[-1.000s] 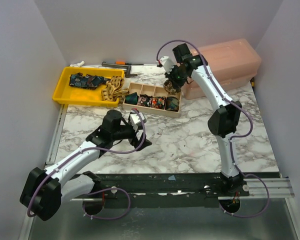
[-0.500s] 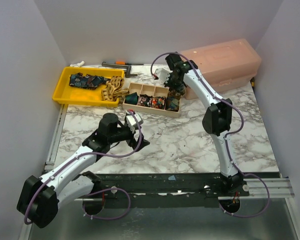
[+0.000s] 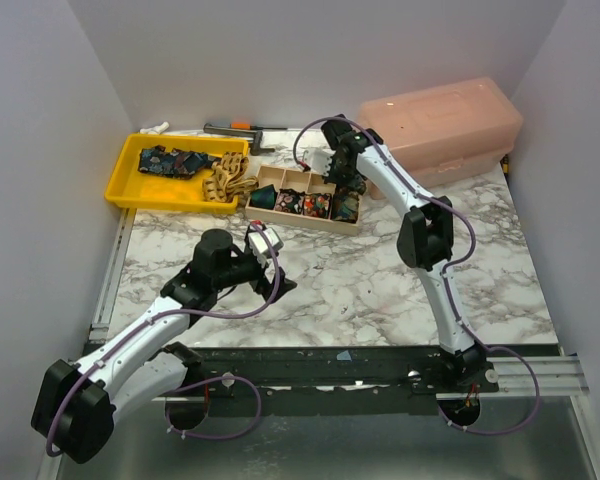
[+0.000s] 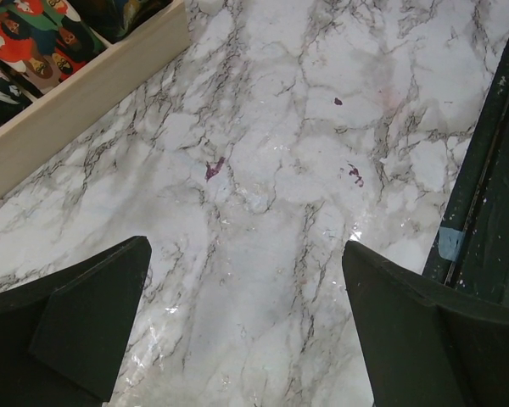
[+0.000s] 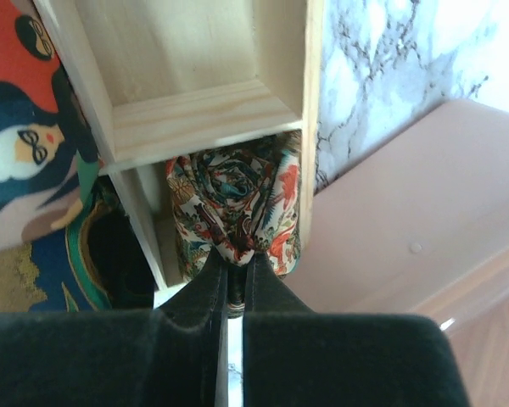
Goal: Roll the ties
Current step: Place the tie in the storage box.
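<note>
My right claw [image 5: 235, 261] is squeezed shut on the edge of a rolled tie [image 5: 237, 199], a bright, flowery one. The roll sits just past my fingertips, in a corner pocket of the wooden box [image 5: 195, 114] (the pink box [image 5: 390, 229] is right beside it). My left claw [image 4: 244, 250] is wide open, holding nothing, above the marble table [image 4: 280, 153].
</note>
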Robot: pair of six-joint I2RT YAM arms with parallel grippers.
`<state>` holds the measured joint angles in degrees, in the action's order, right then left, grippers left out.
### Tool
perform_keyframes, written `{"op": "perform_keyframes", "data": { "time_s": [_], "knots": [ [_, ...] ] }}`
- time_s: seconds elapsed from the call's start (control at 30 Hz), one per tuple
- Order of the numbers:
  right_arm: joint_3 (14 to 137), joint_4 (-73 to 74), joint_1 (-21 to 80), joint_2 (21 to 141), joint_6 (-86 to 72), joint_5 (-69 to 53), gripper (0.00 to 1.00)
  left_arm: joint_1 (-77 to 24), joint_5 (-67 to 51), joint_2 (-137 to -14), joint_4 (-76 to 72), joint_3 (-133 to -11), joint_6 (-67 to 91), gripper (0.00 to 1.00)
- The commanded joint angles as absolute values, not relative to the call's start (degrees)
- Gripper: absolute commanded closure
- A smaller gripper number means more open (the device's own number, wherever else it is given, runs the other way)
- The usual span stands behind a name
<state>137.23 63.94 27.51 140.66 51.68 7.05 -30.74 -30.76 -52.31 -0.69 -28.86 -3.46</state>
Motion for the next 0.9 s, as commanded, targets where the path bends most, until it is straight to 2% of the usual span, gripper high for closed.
{"op": "perform_keyframes", "data": {
  "time_s": [0.0, 0.2, 0.37, 0.53, 0.67, 0.87],
  "knots": [
    [137.3, 64.7, 27.4, 146.7, 52.0, 8.8, 0.97, -30.2, -29.1, -51.0, -0.2, -27.9, -4.3, 0.02],
    [137.3, 62.9, 27.5, 147.0, 51.8, 8.1, 0.83, -30.1, -28.2, -51.2, -0.1, -28.1, -5.3, 0.02],
    [139.2, 62.4, 27.6, 144.6, 51.4, 7.7, 0.59, -30.1, -28.1, -51.9, -0.1, -28.8, -6.2, 0.02],
    [138.7, 61.7, 27.6, 140.6, 50.9, 6.1, 0.45, -30.0, -28.3, -53.3, -0.3, -29.5, -6.9, 0.01],
    [139.6, 60.0, 27.8, 138.3, 50.4, 5.3, 0.39, -30.0, -28.2, -54.7, -0.8, -30.0, -7.7, 0.01],
    [141.1, 57.9, 28.0, 136.4, 49.5, 4.7, 0.38, -29.8, -26.7, -56.5, -1.8, -30.9, -8.2, 0.01]
  ]
}}
